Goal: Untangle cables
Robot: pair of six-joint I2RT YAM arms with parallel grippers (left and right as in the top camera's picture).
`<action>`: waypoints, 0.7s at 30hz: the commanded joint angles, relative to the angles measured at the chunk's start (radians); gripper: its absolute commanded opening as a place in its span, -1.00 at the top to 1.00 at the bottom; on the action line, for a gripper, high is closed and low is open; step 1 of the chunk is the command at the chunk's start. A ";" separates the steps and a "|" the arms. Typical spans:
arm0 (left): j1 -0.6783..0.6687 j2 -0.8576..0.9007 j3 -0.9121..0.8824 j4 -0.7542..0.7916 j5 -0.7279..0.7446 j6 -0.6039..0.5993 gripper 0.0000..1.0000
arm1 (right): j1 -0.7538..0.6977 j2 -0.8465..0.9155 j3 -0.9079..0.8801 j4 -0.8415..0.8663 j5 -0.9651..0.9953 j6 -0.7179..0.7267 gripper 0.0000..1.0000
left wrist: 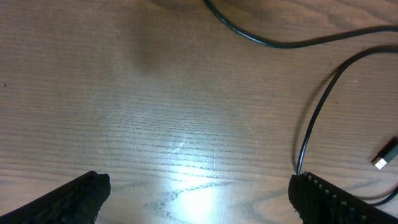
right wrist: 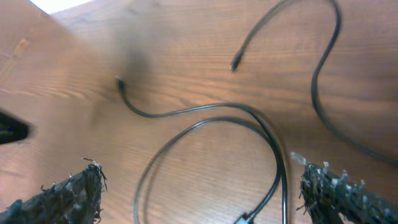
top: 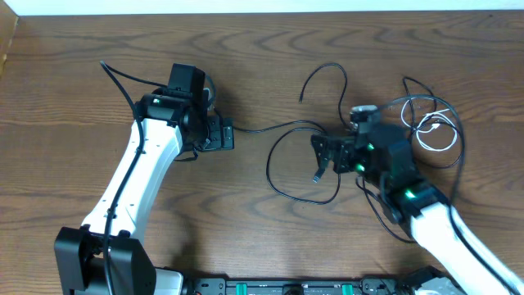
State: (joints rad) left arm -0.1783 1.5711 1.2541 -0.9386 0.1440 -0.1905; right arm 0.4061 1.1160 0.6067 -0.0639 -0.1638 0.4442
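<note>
Closest to the near edge of the tabletop [top: 65, 82], a black loop [top: 268, 170] lies slack in the middle. It is open and free of knots as far as the overhead view shows. Just beyond it the right end effector [top: 318, 157] hovers with its fingers [right wrist: 68, 196] spread wide. The loop passes under the gap, but nothing is gripped. Level with it, toward the left edge, the left end effector [top: 232, 133] is also wide open and empty, and a black cord [top: 262, 129] runs from just beside it toward the right one. Toward the right edge, a white cord [top: 434, 129] lies coiled with black ones overlapping it, and this looks like the unsorted part. Farthest away, a curled cord [top: 327, 65] runs toward the right-hand bunch. I judge the cables about half sorted. The middle is spread out, the right-hand bunch remains, and cords cross near the right end effector.
</note>
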 commanded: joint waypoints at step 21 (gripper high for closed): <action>0.003 0.004 -0.005 -0.003 -0.006 -0.003 -0.93 | -0.007 -0.563 0.002 -0.488 0.000 0.003 -0.99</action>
State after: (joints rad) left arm -0.1783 1.5711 1.2537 -0.9386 0.1440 -0.1905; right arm 0.4057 0.5632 0.6064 -0.5137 -0.1638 0.4442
